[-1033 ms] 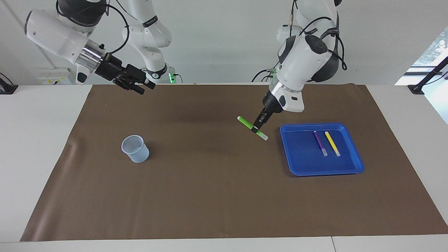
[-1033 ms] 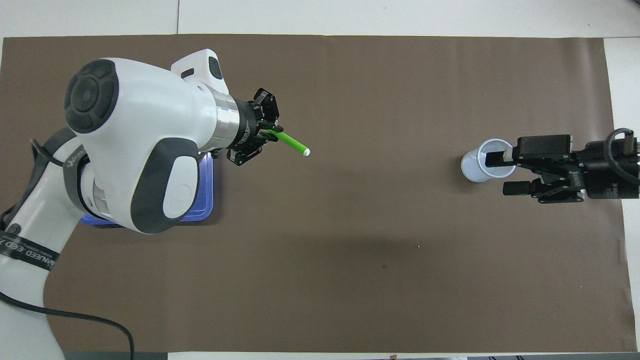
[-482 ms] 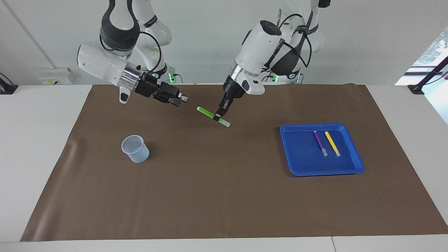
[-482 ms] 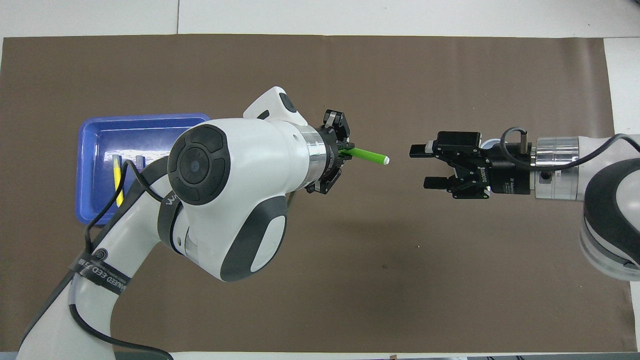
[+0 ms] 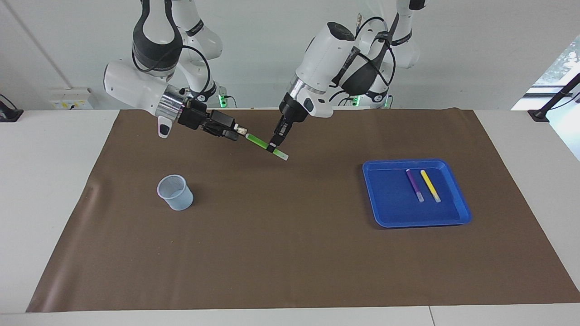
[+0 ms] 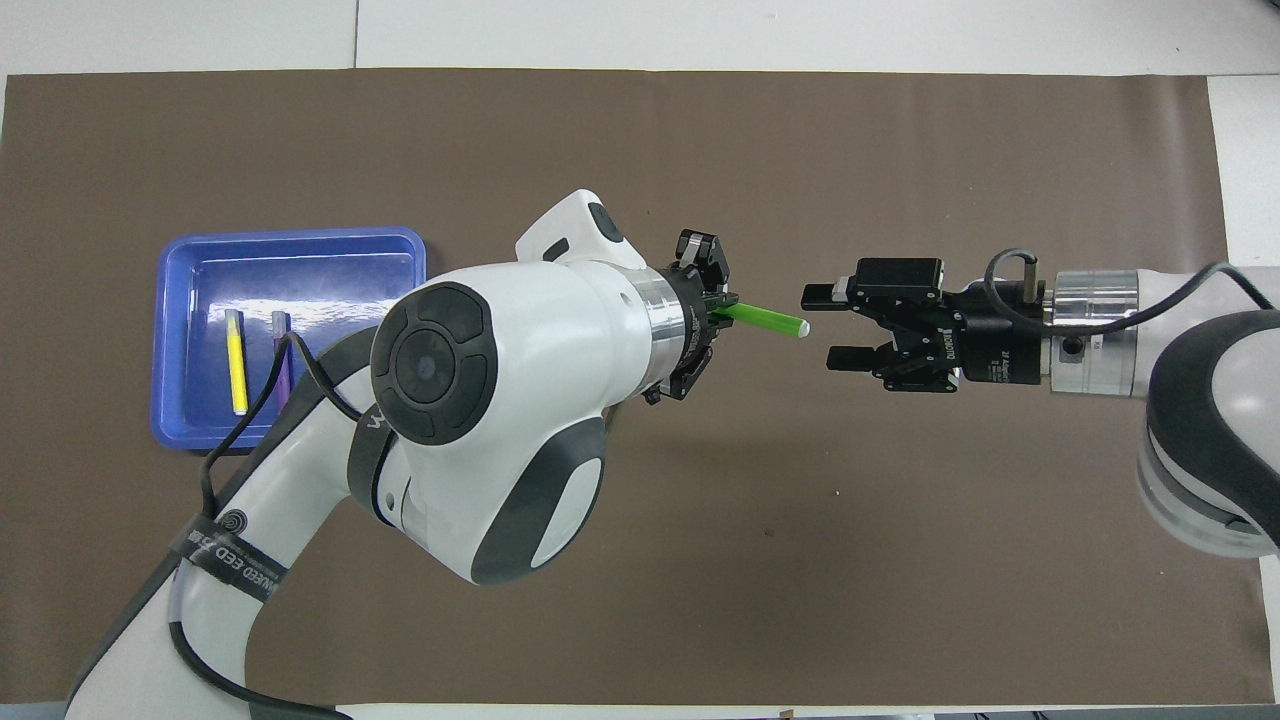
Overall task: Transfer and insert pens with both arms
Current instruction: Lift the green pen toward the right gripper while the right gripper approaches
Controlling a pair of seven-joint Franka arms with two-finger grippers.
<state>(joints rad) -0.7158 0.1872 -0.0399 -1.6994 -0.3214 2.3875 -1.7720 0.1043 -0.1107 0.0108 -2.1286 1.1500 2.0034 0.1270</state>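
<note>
Pen, green, hangs in the air over the brown surface, clamped near its middle by the left end effector, which points down at a slant from the left arm. One end reaches toward the right end effector, whose fingers stand apart with the pen's pale tip just at or between their tips; whether they touch it cannot be told. Below the right end effector, toward the right arm's end of the surface, stands a pale blue cup, upright, with nothing visible in it. Toward the left arm's end of the surface, well apart from the left end effector, lies a blue tray. In it the purple pen and the yellow pen lie side by side, close but apart.
</note>
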